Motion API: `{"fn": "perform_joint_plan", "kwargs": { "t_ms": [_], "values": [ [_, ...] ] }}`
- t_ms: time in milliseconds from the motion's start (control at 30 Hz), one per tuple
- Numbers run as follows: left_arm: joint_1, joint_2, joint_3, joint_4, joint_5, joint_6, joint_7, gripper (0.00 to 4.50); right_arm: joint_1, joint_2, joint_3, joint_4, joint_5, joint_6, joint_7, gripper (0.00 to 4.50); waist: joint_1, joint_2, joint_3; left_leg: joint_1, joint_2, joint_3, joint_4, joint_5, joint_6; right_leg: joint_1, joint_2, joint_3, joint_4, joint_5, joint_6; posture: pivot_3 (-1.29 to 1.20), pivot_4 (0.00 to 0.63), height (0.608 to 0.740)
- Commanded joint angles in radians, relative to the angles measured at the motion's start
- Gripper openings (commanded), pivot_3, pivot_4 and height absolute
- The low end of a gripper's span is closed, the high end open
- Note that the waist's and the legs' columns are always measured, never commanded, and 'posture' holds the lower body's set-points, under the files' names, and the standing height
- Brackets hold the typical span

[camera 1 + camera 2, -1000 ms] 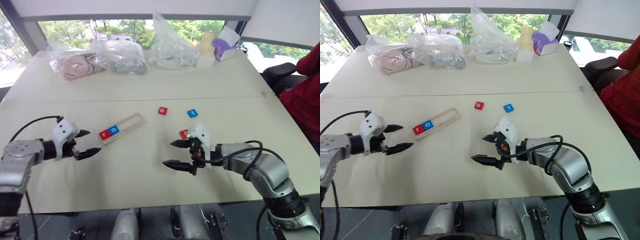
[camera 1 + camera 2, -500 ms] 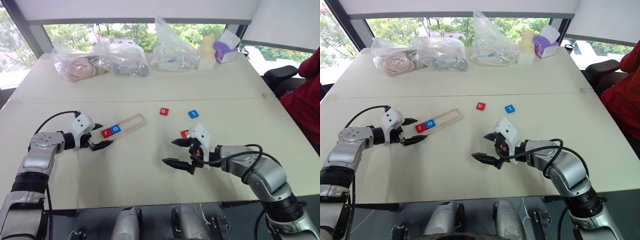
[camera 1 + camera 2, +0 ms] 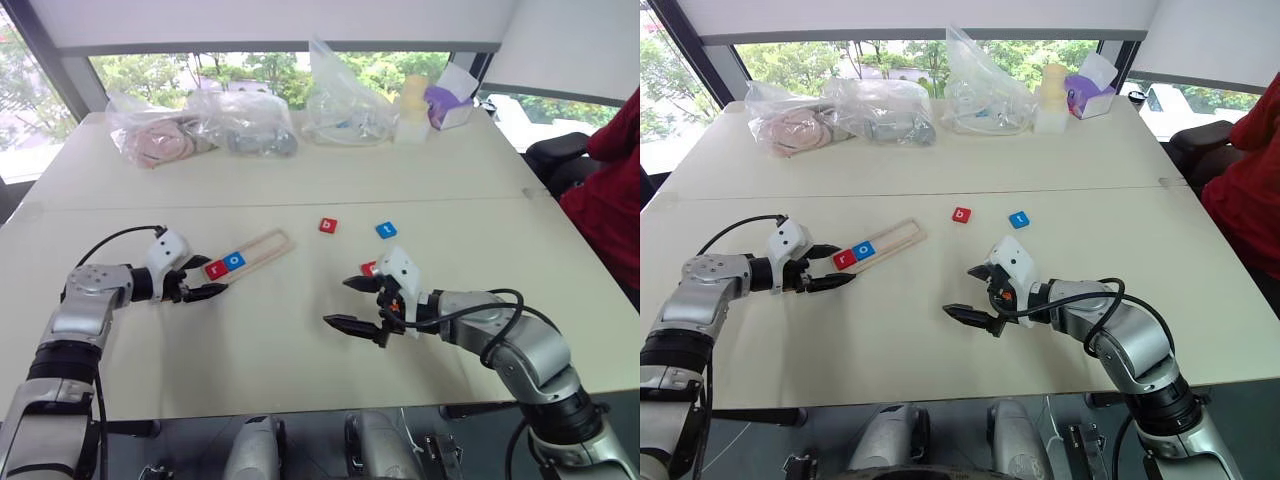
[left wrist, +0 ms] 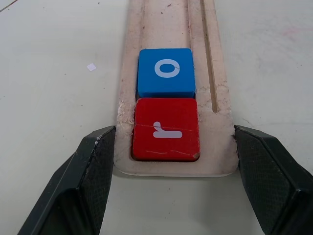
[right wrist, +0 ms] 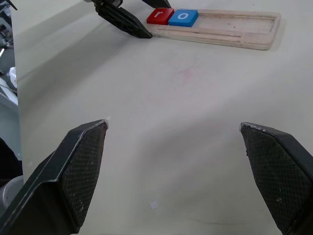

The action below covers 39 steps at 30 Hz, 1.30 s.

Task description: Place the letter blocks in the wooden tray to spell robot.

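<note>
We see the wooden tray [image 3: 247,254] lying flat on the desk [image 3: 300,180], angled, pale wood with a thin rim. Red r block [image 4: 166,129] sits at its near end, blue o block [image 4: 166,72] touching it (rest of tray bare). Red b block [image 3: 328,225] and blue t block [image 3: 386,230] lie loose, apart. A second red block [image 3: 368,268] is partly hidden.
</note>
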Motion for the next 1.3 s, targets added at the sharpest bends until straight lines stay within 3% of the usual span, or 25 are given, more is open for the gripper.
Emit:
{"fn": "perform_joint_plan", "kwargs": {
  "t_ms": [33, 267, 500, 700, 1100, 1200, 1300],
  "values": [
    [0.024, -0.005, -0.056, 0.027, 0.054, 0.015, -0.004, 3.11, -0.010, 0.009, -0.013, -0.014, -0.006, -0.023, -0.003, 4.50, 0.001, 0.000, 0.000, 0.000, 0.000, 0.000, 0.000, 0.000, 0.000, 0.000, 0.000, 0.000, 0.000, 0.000, 0.000, 0.00, 0.150, 0.738],
    [0.021, -0.004, -0.048, -0.045, 0.008, -0.011, -0.069, 3.11, -0.007, 0.005, -0.031, -0.015, -0.008, -0.016, -0.003, 4.50, 0.000, 0.000, 0.000, 0.000, 0.000, 0.000, 0.000, 0.000, 0.000, 0.000, 0.000, 0.000, 0.000, 0.000, 0.000, 0.00, 0.150, 0.738],
    [-0.015, 0.053, -0.115, -0.142, 0.033, -0.091, -0.203, 3.11, 0.035, -0.068, -0.176, -0.033, 0.066, 0.030, 0.029, 4.50, 0.003, -0.001, 0.000, -0.007, 0.000, -0.001, 0.000, 0.000, 0.000, -0.005, -0.001, 0.000, -0.002, 0.000, 0.000, 0.00, 0.150, 0.738],
    [-0.131, 0.011, -0.181, 0.004, 0.093, -0.203, -0.248, 3.11, 0.069, -0.109, -0.240, -0.025, 0.072, 0.036, 0.021, 4.50, 0.000, -0.001, 0.001, -0.007, 0.000, -0.001, 0.000, 0.000, 0.000, -0.005, 0.001, -0.001, -0.002, 0.000, 0.000, 0.00, 0.150, 0.738],
    [-0.245, -0.046, -0.220, 0.215, 0.135, -0.321, -0.312, 3.11, 0.109, -0.110, -0.231, -0.067, 0.072, 0.036, 0.001, 4.50, -0.001, -0.002, 0.001, -0.007, 0.000, -0.002, -0.001, 0.000, 0.000, -0.006, 0.001, -0.001, -0.002, 0.000, 0.000, 0.00, 0.150, 0.738],
    [-0.249, -0.053, -0.217, 0.239, 0.136, -0.324, -0.312, 4.48, 0.107, -0.109, -0.226, -0.061, 0.066, 0.031, -0.004, 4.50, -0.001, -0.002, 0.001, -0.007, 0.000, -0.002, -0.001, 0.000, 0.000, -0.006, 0.001, -0.001, -0.002, 0.000, 0.000, 0.00, 0.150, 0.738],
    [-0.239, -0.055, -0.208, 0.248, 0.156, -0.366, -0.255, 4.48, 0.094, -0.109, -0.219, -0.044, 0.055, 0.024, -0.008, 4.50, -0.001, -0.002, 0.001, -0.007, 0.000, -0.002, -0.001, 0.000, 0.000, -0.006, 0.001, -0.001, -0.002, 0.000, 0.000, 0.00, 0.150, 0.738]
  ]
}}
